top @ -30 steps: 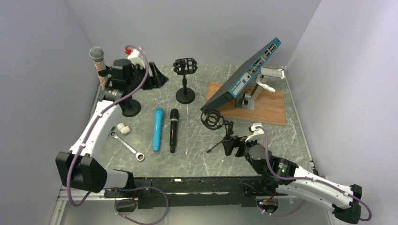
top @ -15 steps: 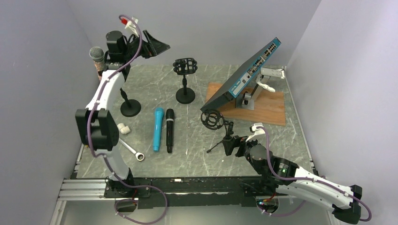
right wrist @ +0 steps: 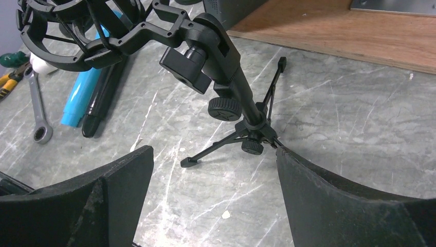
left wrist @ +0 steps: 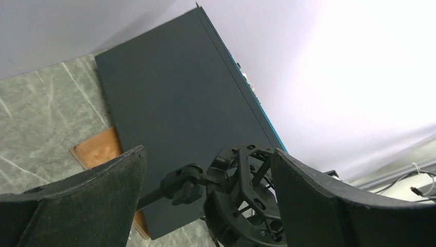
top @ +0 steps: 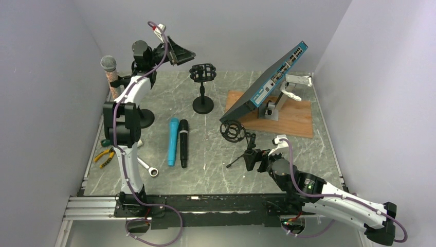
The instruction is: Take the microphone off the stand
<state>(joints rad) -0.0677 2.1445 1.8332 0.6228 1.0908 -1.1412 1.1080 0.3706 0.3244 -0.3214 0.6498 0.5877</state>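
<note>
- Silver mesh tops the microphone (top: 108, 64). It stands upright at the far-left corner of the desk (top: 216, 154), its glittery pink body in the clip of the stand (top: 145, 119) — not yet out.
- The left gripper (left wrist: 208, 154) is raised high over the back of the desk, just right of the microphone and clear of it. Its fingers are spread wide and hold nothing.
- In the left wrist view an empty shock mount (left wrist: 247, 200) shows beyond the gap between those fingers, with the dark network switch (left wrist: 175, 118) behind it.
- The right gripper (right wrist: 215, 152) sits low at the near right, its fingers also wide apart and empty.
- A small tripod stand (right wrist: 247, 118) with its own empty mount stands just ahead of the right gripper. One foot is just beside the right finger — whether it touches, I cannot tell.
- A blue microphone (top: 173, 141) and a black microphone (top: 183, 143) lie side by side mid-desk, close together.
- A wrench (top: 146, 166) and yellow-handled pliers (top: 104, 157) lie near the left edge.
- The network switch leans tilted on a metal bracket (top: 293, 87), which is fixed to a wooden board (top: 290, 119) at the right.
</note>
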